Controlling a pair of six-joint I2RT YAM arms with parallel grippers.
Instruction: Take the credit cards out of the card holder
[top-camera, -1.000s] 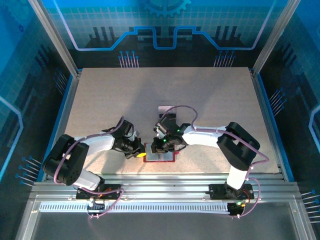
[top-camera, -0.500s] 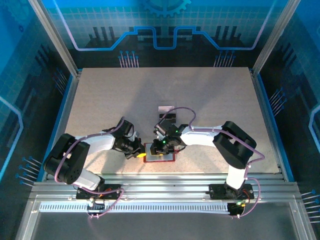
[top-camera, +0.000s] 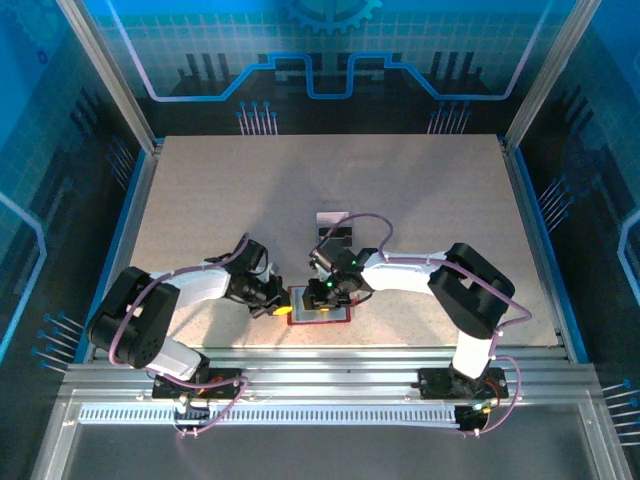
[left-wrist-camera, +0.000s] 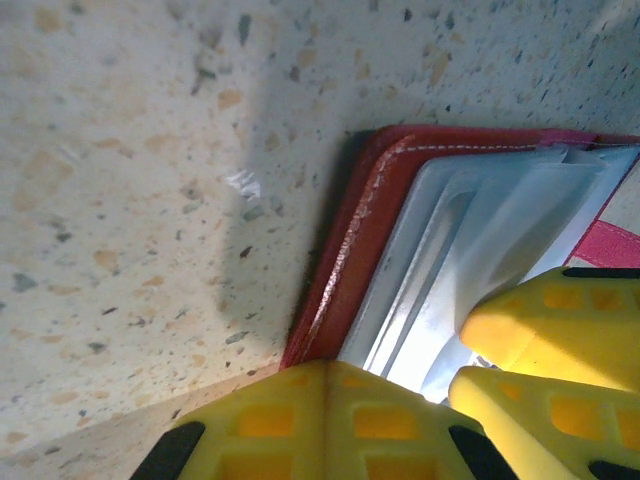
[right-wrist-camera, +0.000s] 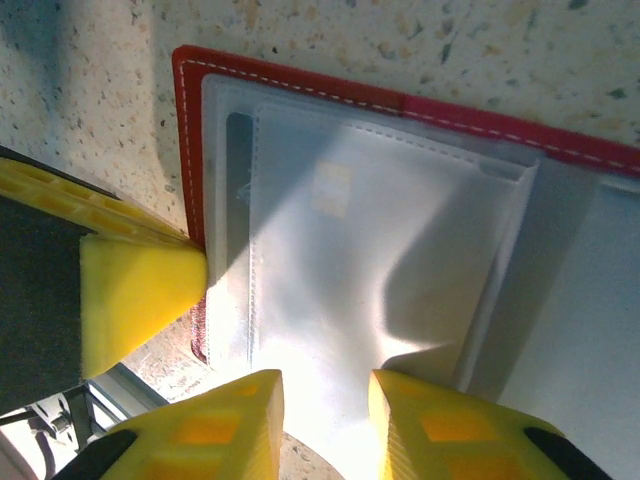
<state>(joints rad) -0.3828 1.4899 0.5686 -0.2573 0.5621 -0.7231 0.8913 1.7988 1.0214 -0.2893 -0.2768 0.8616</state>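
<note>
1. Nearest the arm bases, the left gripper (top-camera: 281, 308) has its fingers pressed together. It holds nothing; the tip bears down on the left edge of the card holder (right-wrist-camera: 186, 140). I read that as pinning it flat.
2. The card holder lies open on the worktop (top-camera: 220, 200), close to the near edge between the two arms, with its red border around the pale pockets.
3. Over it from the other side, the right gripper (right-wrist-camera: 325, 425) has its fingers spread a little above the pale pocket (right-wrist-camera: 380, 260). I can see nothing pinched between them.
4. Step in hand, by my reading: working a card out of that pocket while the other arm holds the holder down. Whether a card sits inside, I cannot tell; the pocket is cloudy, with only a faint square showing through.
5. Further back, well apart from the holder, two credit cards (top-camera: 335, 225) lie on the worktop, one grey and one dark. Part of the job looks done.
6. Next move calls for one finger to slip under the pocket's lip, catch a card edge, and draw it out along the pocket. The pinning pressure has to hold, or the holder will slide along with it.
</note>
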